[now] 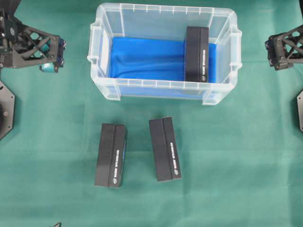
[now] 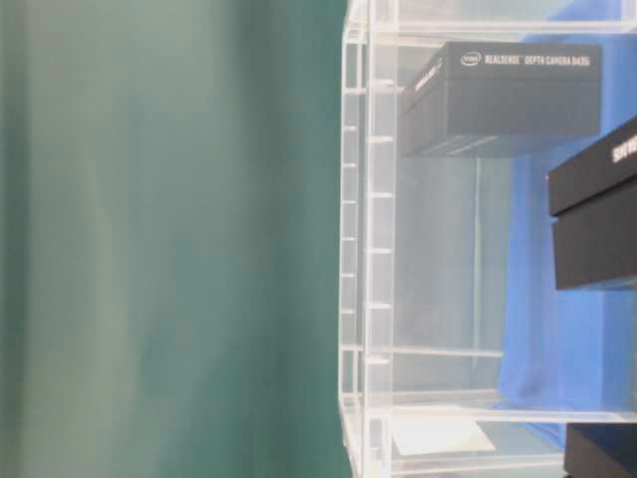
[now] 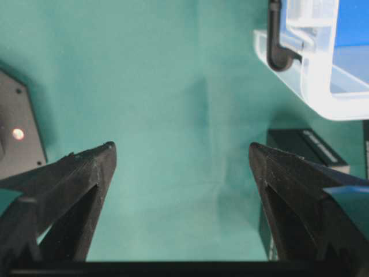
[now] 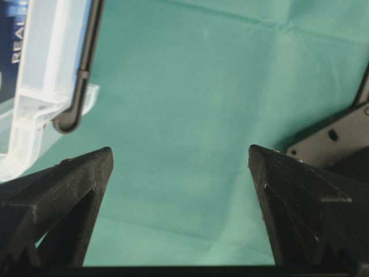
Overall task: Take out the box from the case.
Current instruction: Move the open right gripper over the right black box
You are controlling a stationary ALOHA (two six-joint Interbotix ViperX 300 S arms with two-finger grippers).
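Cloth: green fabric (image 1: 246,156) covers the whole table under everything.
Near boxes: two long black cardboard boxes with small white lettering lie flat on the cloth in front of the bin, one at the left (image 1: 111,155) and one at the right (image 1: 164,149), apart from each other and clear of the bin wall.
Case: large rectangular bin of clear translucent plastic (image 1: 102,87) with a rimmed edge and side handles sits beyond those two boxes, with crumpled blue lining (image 1: 142,59) on its floor.
Box in the case: a third black box (image 1: 197,54) lies inside, at the right end in the overhead view, close against that end wall, resting on the blue lining; the table-level view shows it through the clear wall (image 2: 503,95), printed "RealSense Depth Camera D435i".
Left gripper (image 3: 181,156): parked at the left edge of the table, well apart from the bin; its jaws are spread wide with only green cloth between them, holding nothing.
Right gripper (image 4: 180,158): parked at the right edge, level with the bin's end handle; jaws likewise spread wide and empty, over bare cloth.
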